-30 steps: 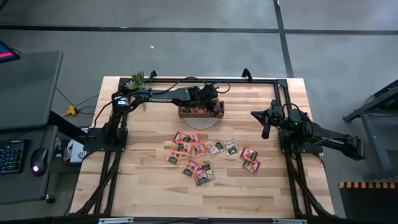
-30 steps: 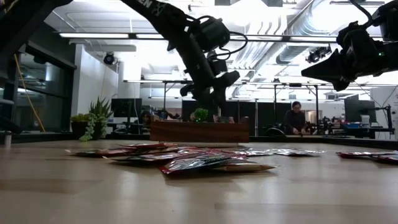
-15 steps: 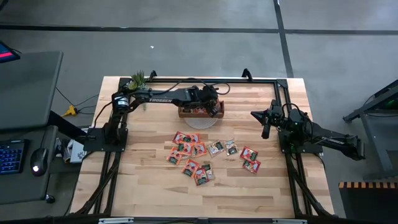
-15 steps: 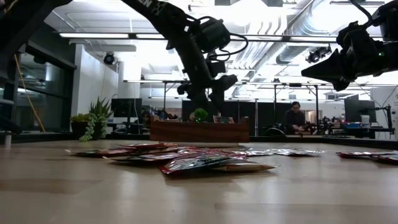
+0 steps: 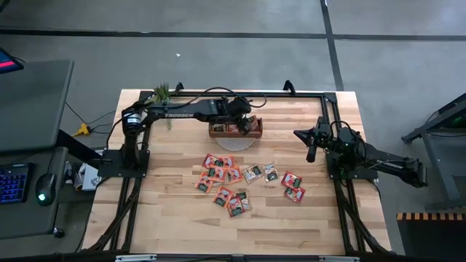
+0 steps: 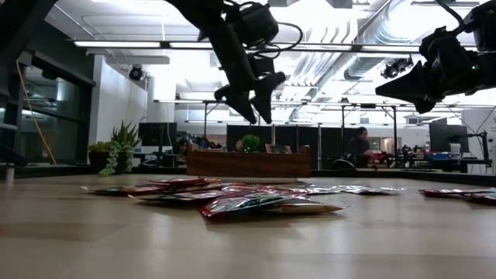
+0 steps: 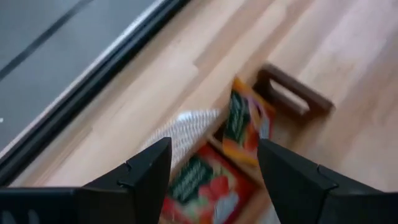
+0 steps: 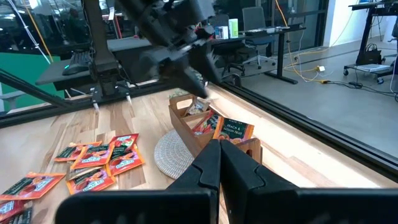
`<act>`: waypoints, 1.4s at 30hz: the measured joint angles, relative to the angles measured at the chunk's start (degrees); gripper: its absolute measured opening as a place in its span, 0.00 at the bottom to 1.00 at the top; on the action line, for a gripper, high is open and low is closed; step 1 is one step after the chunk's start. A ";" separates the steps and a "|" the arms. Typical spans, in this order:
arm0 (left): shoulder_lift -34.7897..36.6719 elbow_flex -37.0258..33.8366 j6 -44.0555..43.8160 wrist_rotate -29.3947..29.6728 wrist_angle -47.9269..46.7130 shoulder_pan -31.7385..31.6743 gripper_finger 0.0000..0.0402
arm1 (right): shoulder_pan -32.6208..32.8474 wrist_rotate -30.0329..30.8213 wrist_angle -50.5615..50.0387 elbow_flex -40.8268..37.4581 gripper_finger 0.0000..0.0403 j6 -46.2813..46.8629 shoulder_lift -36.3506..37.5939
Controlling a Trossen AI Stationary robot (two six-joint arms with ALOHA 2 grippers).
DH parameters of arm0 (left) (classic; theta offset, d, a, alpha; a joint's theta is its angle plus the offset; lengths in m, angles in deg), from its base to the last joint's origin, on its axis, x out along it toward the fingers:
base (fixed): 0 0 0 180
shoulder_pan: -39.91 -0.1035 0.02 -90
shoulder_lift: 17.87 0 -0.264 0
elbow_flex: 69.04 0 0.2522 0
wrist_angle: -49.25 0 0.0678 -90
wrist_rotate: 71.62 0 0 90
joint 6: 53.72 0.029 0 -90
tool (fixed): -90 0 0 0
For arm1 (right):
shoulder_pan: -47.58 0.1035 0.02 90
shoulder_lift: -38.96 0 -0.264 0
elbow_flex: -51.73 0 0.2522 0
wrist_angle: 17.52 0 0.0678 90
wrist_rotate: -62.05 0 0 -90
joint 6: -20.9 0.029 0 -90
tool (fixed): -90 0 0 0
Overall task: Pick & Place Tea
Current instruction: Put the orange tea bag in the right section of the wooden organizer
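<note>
My left gripper (image 6: 256,116) hangs open above the brown wooden tray (image 5: 235,129) at the table's far middle, with nothing between its fingers (image 7: 214,149). The tray holds tea sachets. An orange one (image 7: 245,121) stands tilted against a compartment wall, and a red one (image 7: 205,183) lies beside it. Several more sachets (image 5: 233,182) lie flat and scattered on the table nearer the front. My right gripper (image 5: 311,153) waits shut at the table's right side, high above the wood (image 8: 219,155).
The tray sits on a round white woven mat (image 7: 183,130) and has a handle (image 7: 292,93) at its end. A small potted plant (image 5: 160,93) stands at the far left corner. A black frame (image 5: 320,94) runs around the table's edges.
My left gripper has risen from just above the tray to well clear of it, its fingers still over the tray. The sachets and the right arm have kept still.
</note>
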 joint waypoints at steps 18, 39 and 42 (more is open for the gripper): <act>5.66 0.29 -13.42 -1.90 -27.38 13.47 0.58 | 0.00 -0.01 0.00 0.00 0.00 0.00 0.00; 11.65 -15.55 -13.37 -1.04 -20.18 35.25 0.58 | -0.02 0.00 0.15 0.00 0.00 0.00 0.00; 12.62 -18.56 -11.36 -3.15 -15.47 38.35 0.58 | -0.02 0.00 0.15 0.00 0.00 0.00 0.01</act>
